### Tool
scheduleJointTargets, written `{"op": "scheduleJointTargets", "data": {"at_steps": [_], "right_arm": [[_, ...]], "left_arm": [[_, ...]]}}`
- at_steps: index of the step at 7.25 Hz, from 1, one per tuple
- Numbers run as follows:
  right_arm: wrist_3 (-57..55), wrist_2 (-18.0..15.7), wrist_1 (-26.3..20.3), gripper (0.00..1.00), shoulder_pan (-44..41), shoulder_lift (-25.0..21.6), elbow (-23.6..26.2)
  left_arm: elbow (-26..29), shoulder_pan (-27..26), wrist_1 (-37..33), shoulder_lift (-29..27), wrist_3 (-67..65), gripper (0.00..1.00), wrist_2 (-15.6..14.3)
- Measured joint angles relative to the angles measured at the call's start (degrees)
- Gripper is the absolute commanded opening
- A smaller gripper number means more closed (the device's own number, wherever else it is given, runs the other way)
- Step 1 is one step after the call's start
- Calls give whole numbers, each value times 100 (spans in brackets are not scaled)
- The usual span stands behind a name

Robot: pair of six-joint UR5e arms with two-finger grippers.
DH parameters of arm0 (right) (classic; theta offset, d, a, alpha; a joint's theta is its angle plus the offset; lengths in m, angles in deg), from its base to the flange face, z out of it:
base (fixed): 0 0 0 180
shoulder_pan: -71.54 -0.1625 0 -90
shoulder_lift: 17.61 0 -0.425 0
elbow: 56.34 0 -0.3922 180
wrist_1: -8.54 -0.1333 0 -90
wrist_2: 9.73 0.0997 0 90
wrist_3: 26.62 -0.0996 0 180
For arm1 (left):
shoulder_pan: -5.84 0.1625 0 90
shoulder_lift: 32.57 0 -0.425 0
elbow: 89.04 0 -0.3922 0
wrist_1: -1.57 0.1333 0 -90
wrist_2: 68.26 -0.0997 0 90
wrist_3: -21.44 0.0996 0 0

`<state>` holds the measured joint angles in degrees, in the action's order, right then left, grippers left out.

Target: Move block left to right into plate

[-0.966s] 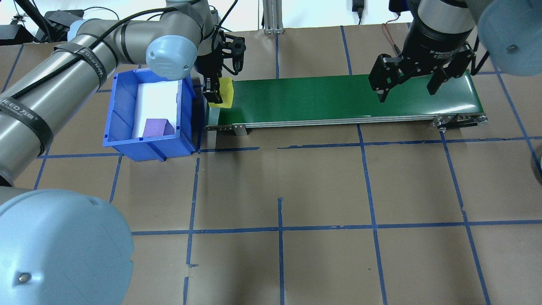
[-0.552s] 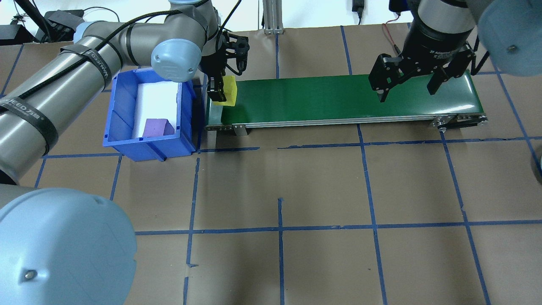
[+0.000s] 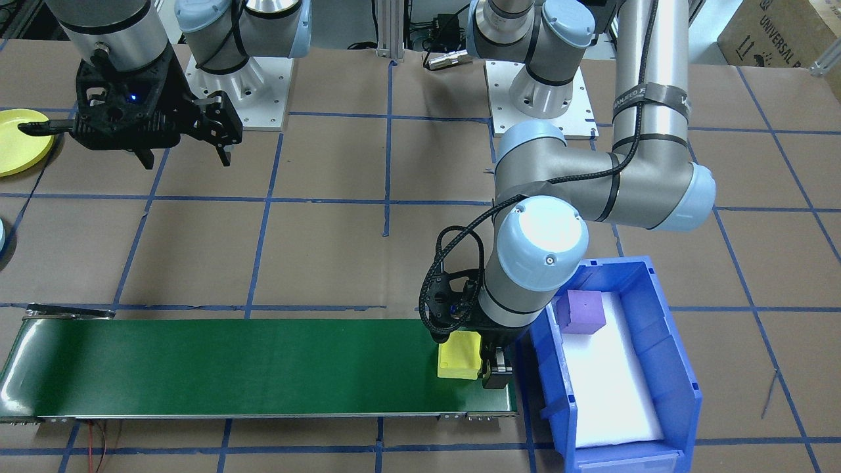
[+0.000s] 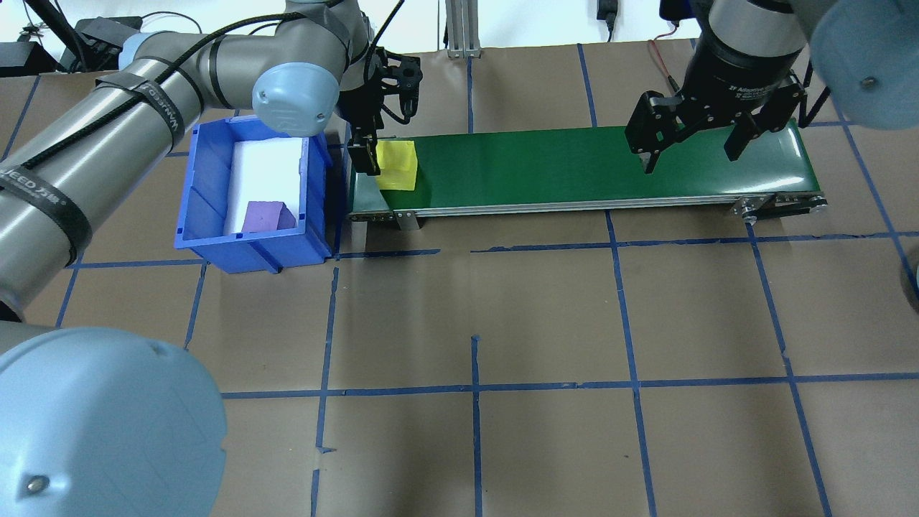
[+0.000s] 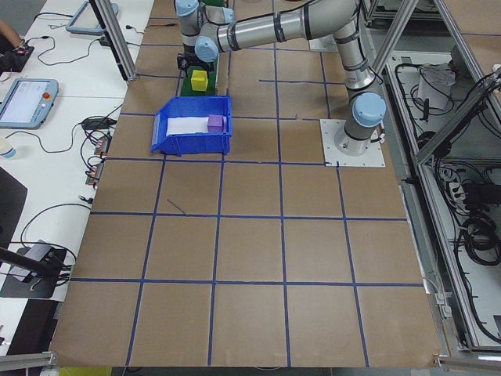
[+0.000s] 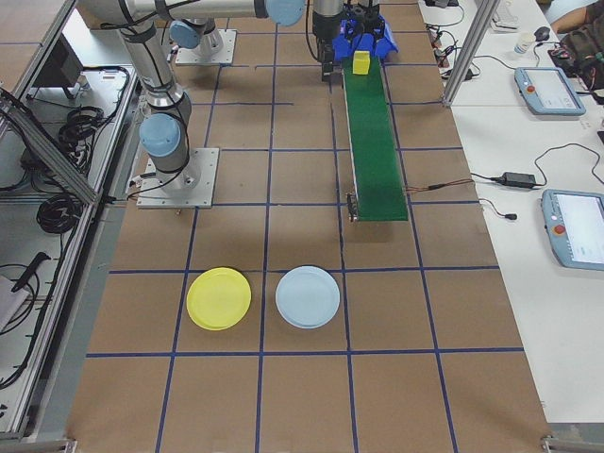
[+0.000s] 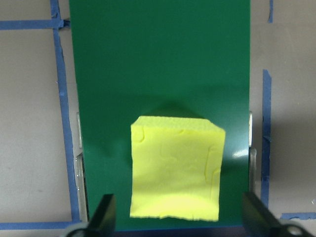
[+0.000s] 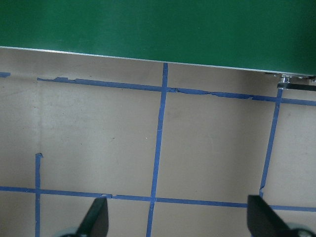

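Note:
A yellow block (image 4: 397, 164) (image 7: 175, 168) (image 3: 458, 355) lies on the left end of the green conveyor belt (image 4: 574, 165). My left gripper (image 4: 372, 159) (image 7: 180, 222) hovers over that end, open. Its fingers (image 7: 103, 215) stand wide on either side of the block without touching it. Over the bare table in front of the belt my right gripper (image 4: 693, 147) (image 8: 178, 222) hangs open and empty. A yellow plate (image 6: 219, 298) (image 3: 20, 141) and a light blue plate (image 6: 307, 296) rest on the table beyond the belt's right end.
A blue bin (image 4: 188, 187) beside the belt's left end holds a white foam pad and a purple block (image 4: 266, 215). Blue tape lines grid the brown table. Monitors, pendants and cables lie on side benches in the side views.
My left gripper lowered the yellow block onto the belt and opened. The block now rests free and sits a little further right. The right arm has not moved.

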<state>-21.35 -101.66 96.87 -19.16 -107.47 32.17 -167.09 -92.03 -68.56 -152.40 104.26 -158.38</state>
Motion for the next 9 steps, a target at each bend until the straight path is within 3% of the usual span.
{"op": "scheduleJointTargets", "data": {"at_steps": [2, 5, 9], "right_arm": [[0, 0, 0, 100, 0, 0, 0], [0, -8, 0, 100, 3, 0, 0], [0, -1, 0, 100, 0, 3, 0]], "left_arm": [[-68, 450, -109, 390, -283, 88, -22], [-459, 1300, -485, 988, -1364, 98, 57], [-867, 1675, -236, 813, -4108, 100, 299]]}}
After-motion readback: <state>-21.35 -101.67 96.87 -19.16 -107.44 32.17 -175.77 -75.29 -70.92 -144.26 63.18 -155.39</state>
